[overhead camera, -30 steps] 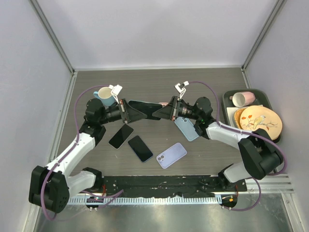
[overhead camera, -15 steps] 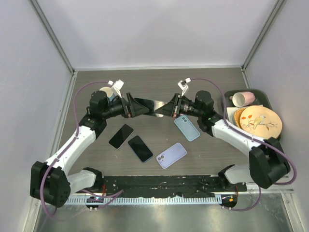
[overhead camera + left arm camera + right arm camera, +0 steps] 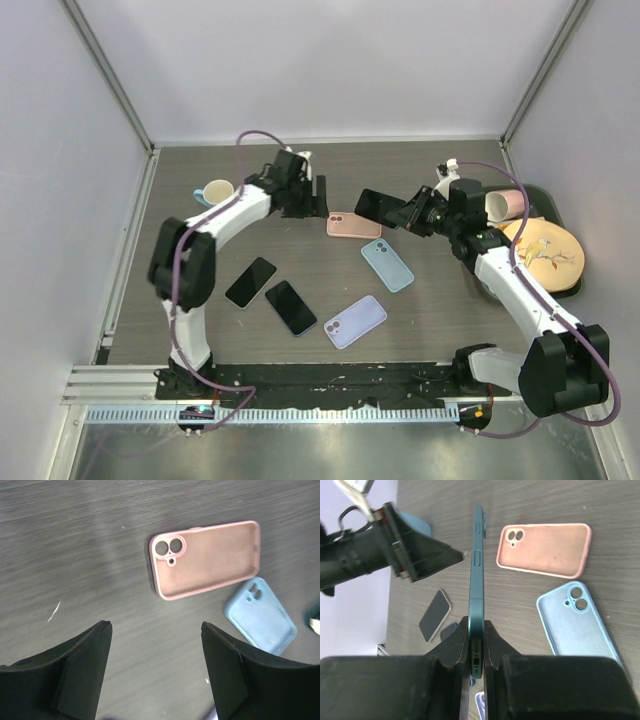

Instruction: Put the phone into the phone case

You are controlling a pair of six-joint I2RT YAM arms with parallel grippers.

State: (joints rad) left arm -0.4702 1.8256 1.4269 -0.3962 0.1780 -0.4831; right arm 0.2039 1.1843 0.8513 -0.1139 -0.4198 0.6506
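My right gripper clamps the phone by its end, tilted with a broad face up, in the air just right of the pink case, which lies hollow-up, ready to receive it. My left gripper hangs apart, empty, just left.

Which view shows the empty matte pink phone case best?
Left wrist: the matte pink phone case is large, whole, open side up, camera cut-out clear. Right wrist shows it whole but smaller, angled. Top external: tiny.

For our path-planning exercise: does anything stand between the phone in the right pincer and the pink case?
Nothing visible does. The right pincer holds the phone tilted with a broad face up; the pink case lies open side up and empty. The left pincer, open, hovers beyond the case, not between them.
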